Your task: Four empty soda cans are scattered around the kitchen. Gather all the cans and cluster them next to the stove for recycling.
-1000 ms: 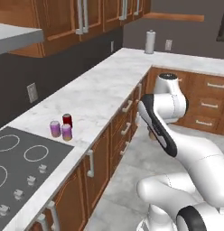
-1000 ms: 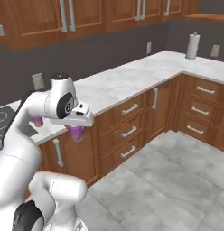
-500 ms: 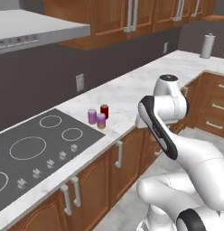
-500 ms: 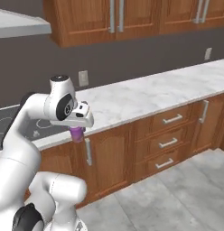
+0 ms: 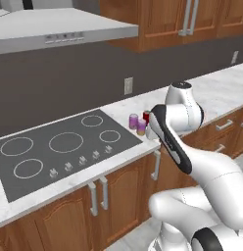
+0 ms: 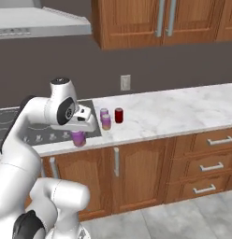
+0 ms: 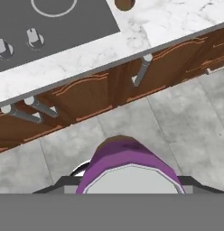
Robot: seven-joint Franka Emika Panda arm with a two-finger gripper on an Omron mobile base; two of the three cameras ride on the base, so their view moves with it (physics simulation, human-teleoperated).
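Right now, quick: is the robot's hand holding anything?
Hand: closed on a purple soda can, carried in front of the counter by the stove.

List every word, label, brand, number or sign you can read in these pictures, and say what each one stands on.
There is no readable text.
Soda cans on the counter: plain purple and red bodies, no brand legible.
Can held in the gripper: plain purple, no print.
Range hood: a row of small dark marks on its front edge, too small to read.
Stove: white burner rings and silver knobs, no lettering visible.
Wall outlet: blank.
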